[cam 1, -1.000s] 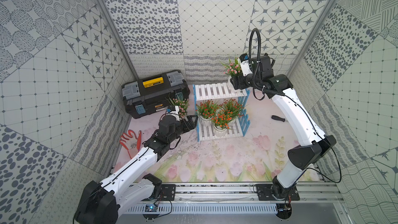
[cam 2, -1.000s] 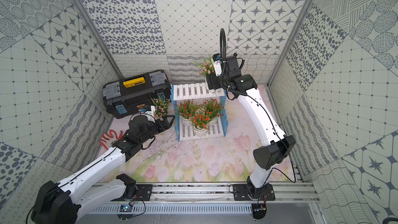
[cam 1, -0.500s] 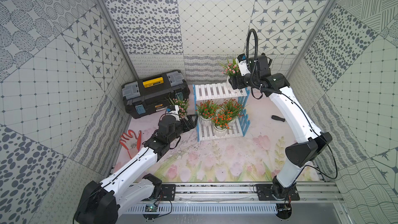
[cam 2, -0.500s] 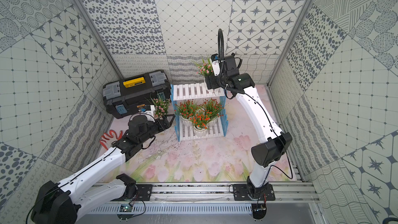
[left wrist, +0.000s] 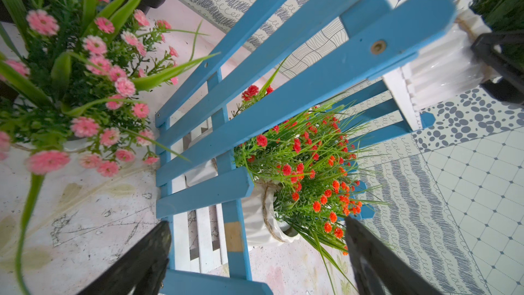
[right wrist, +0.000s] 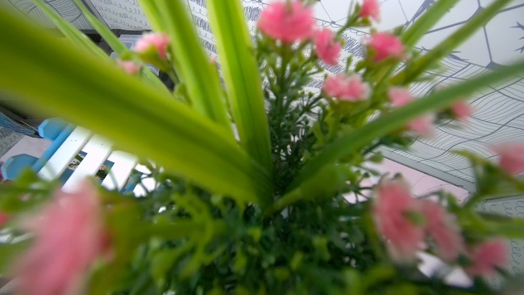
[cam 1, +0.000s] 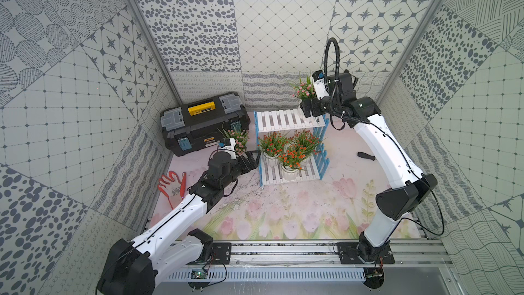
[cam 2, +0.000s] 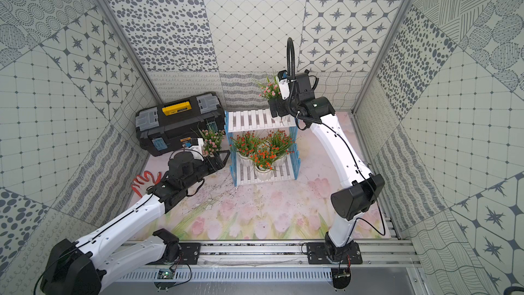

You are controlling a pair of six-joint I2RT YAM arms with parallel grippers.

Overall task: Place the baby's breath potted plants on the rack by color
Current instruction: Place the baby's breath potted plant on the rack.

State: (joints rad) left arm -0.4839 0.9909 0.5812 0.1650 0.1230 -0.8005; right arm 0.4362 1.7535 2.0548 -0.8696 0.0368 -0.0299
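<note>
The rack (cam 1: 287, 120) (cam 2: 249, 120) stands mid-table, white slats between blue picket sides (left wrist: 255, 100). Three orange-red baby's breath potted plants (cam 1: 272, 143) (cam 1: 306, 139) (cam 1: 293, 156) crowd its lower tier, and one shows close up through the pickets (left wrist: 306, 166). My right gripper (cam 1: 307, 110) is open at the white pot (left wrist: 442, 63) of a pink plant (cam 1: 304, 92) (right wrist: 283, 109) at the upper tier's right end; foliage hides the jaws in the right wrist view. A second pink plant (cam 1: 239, 139) (left wrist: 76, 80) stands on the mat left of the rack. My left gripper (cam 1: 252, 158) (left wrist: 258, 259) is open and empty beside it.
A black toolbox with a yellow handle (cam 1: 202, 123) sits behind the floor plant. A red and white glove (cam 1: 173, 187) lies at the left wall. A small black tool (cam 1: 365, 156) lies on the mat right of the rack. Patterned walls close in on three sides.
The right gripper has opened wider at the pink plant on the upper tier's right end. The left arm has stayed where it was, jaws still open.
</note>
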